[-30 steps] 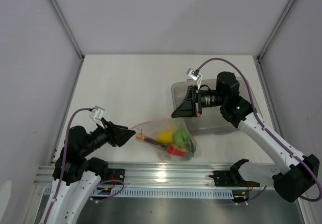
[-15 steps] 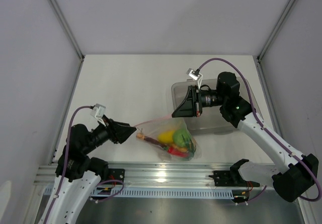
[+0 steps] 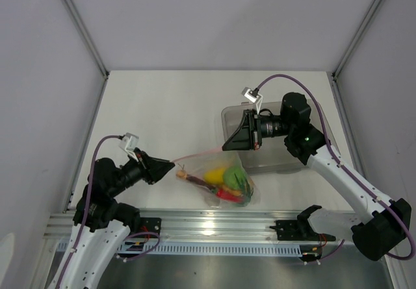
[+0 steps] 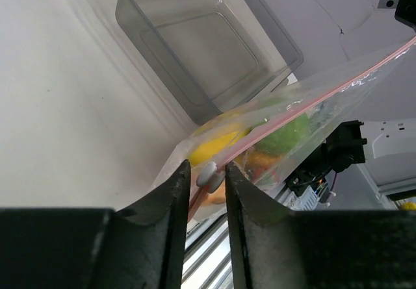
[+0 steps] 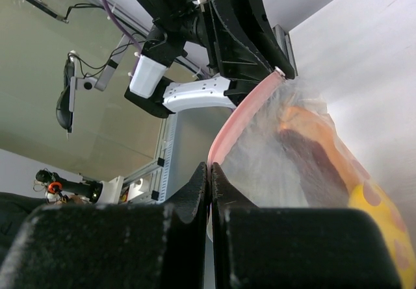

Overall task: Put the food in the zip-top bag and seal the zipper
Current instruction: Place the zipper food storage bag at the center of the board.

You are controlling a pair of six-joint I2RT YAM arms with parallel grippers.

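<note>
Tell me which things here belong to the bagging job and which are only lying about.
For the job: zip-top bag, zipper, food inside it, left pincer, right pincer.
Lying about: grey bin.

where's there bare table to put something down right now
Bare: the far-left table, from the back wall down to the left gripper, and the strip behind the bin. Crowded: the near middle, where the bag stretches between both grippers, and the right side, taken by the bin and right gripper.
</note>
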